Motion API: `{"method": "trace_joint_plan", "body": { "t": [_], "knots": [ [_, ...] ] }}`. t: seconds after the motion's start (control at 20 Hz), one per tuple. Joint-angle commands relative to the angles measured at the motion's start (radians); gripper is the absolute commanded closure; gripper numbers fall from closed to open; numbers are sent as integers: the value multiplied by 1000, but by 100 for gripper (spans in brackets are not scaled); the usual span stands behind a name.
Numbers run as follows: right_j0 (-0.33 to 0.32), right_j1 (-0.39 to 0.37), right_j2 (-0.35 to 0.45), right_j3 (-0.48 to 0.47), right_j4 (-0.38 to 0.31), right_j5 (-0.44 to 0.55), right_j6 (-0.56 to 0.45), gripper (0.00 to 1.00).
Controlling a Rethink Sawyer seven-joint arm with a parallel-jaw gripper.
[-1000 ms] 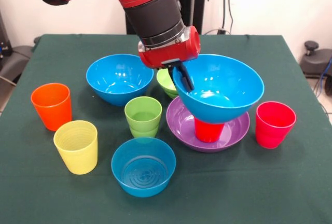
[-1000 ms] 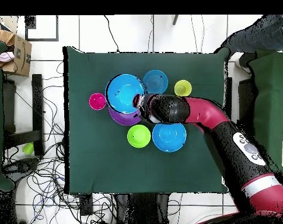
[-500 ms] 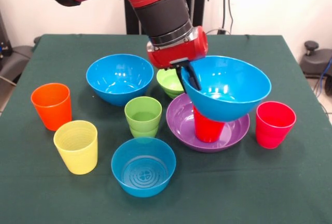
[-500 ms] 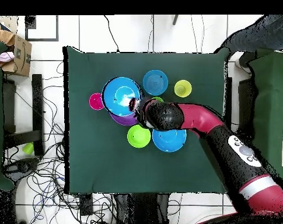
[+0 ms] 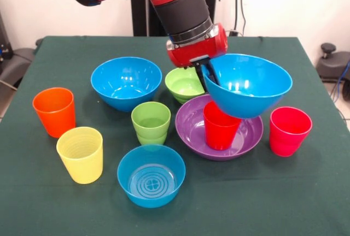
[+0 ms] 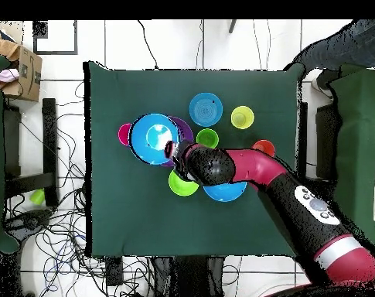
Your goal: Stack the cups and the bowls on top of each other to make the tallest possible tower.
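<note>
1. While the pieces sit spread across the green worktop, reading left to right in the front view: an orange cup and a yellow cup stand upright at the left, close together.
2. Next come a large blue bowl resting on the cloth, a light green cup in front of it, and a small blue bowl with a ringed bottom nearest the camera.
3. A small green bowl sits just behind a wide purple bowl, which holds a red cup standing upright in it.
4. The gripper grasps the second large blue bowl by the left part of its rim; the jaws are clenched across the thin wall, one finger inside and one outside.
5. That bowl hangs in the air, roughly level, above and slightly right of the red cup; whether it touches the cup is unclear.
6. A pinkish-red cup stands alone at the far right.
7. Judging by the glossy plastic, the bowl is probably light, stiff and slippery; held at one edge, it could tilt or slide, so the rim is the sensible place to hold it.
</note>
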Motion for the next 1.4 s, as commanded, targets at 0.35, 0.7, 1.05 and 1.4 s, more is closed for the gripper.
{"method": "trace_joint_plan", "body": {
  "t": [0.35, 0.7, 1.05, 1.4],
  "knots": [
    [-18, 25, -20, 28, -74, -45, -20, 100],
    [-19, 30, -23, 8, -71, -26, -24, 100],
    [-5, 22, -38, 2, -78, -30, -16, 100],
    [18, 8, -56, 8, -81, -48, 12, 100]
  ]
}}
